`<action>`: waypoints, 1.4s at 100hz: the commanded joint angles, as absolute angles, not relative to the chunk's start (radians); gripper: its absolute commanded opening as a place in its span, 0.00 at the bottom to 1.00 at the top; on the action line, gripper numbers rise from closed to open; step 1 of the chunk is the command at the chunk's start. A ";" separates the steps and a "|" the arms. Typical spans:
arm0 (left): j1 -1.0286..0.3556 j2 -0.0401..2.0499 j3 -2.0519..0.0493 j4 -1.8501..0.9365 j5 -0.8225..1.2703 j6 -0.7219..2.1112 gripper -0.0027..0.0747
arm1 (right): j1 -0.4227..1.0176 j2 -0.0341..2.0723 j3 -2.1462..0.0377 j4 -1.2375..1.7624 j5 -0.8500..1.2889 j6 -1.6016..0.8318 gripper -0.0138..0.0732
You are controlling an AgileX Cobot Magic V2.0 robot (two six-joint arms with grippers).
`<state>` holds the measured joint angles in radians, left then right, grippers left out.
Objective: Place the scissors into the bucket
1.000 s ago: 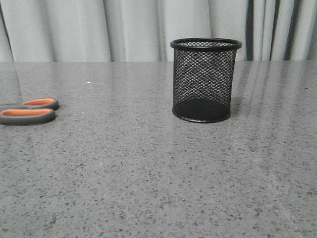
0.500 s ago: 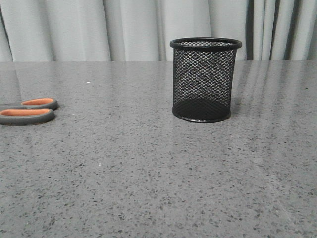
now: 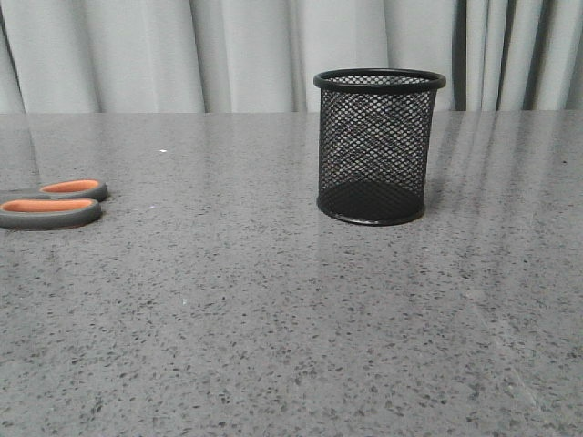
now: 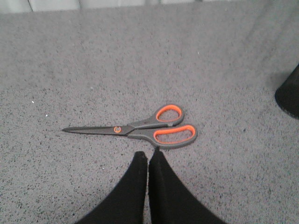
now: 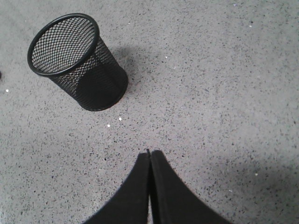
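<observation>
Light even, soft, mid-bright in all my views. Counter shows pale vertical sheen streaks at right in front view. Bucket casts soft shadow on counter in right wrist view. My left fingers and right fingers plain black, detail lost. Left wrist view slightly soft, grainy.

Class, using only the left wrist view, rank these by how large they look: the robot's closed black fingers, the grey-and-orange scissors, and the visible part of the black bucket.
1. Closed black fingers, though nearness to the camera inflates them.
2. Grey-handled, orange-lined scissors.
3. Black bucket, only an edge sliver in view.
</observation>
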<state>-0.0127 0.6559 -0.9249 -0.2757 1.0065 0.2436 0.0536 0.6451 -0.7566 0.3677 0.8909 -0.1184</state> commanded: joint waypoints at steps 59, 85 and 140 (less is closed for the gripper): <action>-0.040 0.974 -1.009 -0.387 1.081 0.570 0.58 | 0.048 0.755 -0.886 0.380 0.970 -0.178 0.64; -0.040 1.171 -1.106 -0.392 1.083 0.984 0.55 | 0.088 0.755 -0.886 0.380 0.955 -0.179 0.64; -0.193 1.613 -1.389 -0.113 1.254 1.343 0.55 | 0.114 0.755 -0.884 0.380 0.941 -0.195 0.64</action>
